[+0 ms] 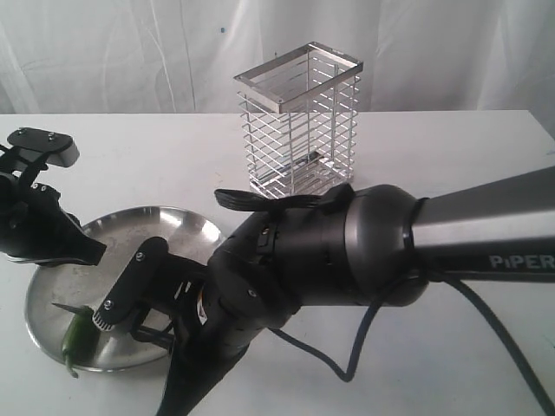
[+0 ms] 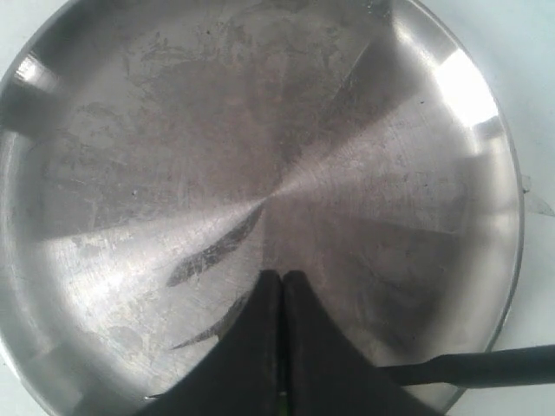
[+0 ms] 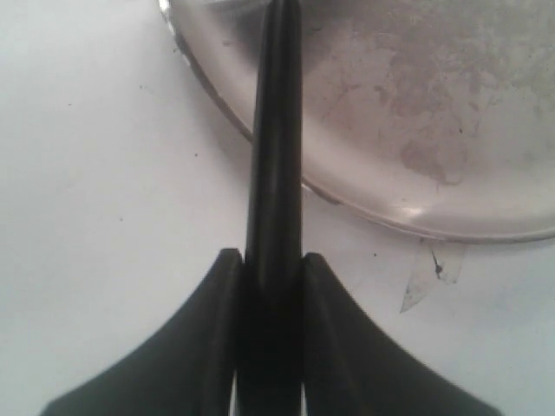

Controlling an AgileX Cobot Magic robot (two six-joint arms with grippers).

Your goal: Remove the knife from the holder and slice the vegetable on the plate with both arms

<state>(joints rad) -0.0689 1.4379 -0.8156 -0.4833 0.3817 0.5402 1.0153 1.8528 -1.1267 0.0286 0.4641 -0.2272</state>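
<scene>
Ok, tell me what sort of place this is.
Probably a robot test bench staged as a kitchen: white table, white curtain backdrop, a wire holder and steel plate.

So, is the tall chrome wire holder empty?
Not quite: a small dark thing shows low inside the holder; the slim black knife is clamped in the right gripper.

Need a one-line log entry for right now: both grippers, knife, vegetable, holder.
right gripper: shut on knife | knife: reaches over plate rim | left gripper: shut, above plate | vegetable: on plate, near rim | holder: small dark thing low inside
</scene>
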